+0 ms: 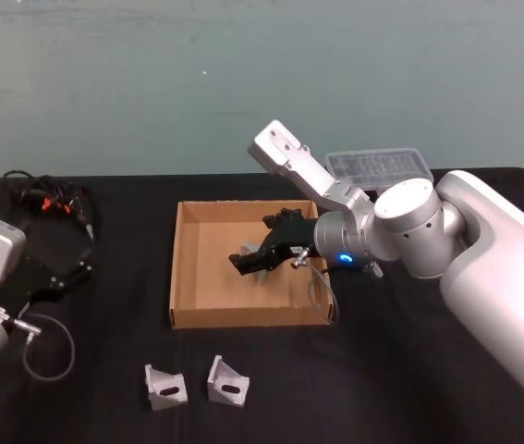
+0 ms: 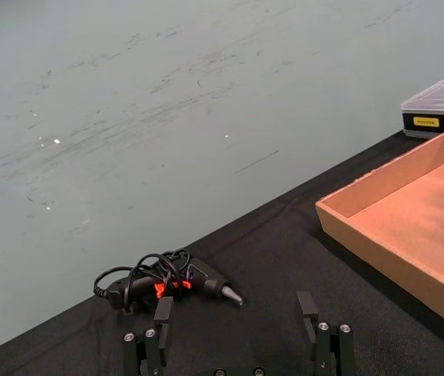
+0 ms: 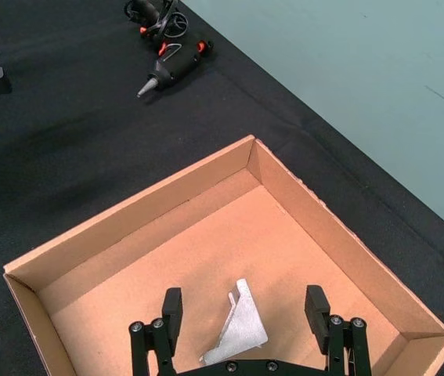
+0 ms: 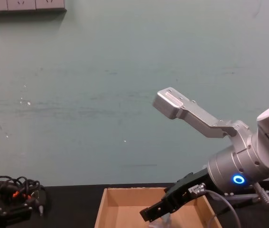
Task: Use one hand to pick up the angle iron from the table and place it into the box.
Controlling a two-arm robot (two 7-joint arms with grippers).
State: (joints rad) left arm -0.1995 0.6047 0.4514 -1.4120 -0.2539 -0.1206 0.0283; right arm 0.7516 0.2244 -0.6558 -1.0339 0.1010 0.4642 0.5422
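I am finding no text, number or brand that I can actually read. One label I am seeing is a small yellow label (image 2: 427, 122) on the side of the black case with the clear lid (image 2: 441, 100), which is sitting near the far edge of the table (image 2: 268, 258). It is carrying a line of dark print, but the letters are coming through too small for me to make out.
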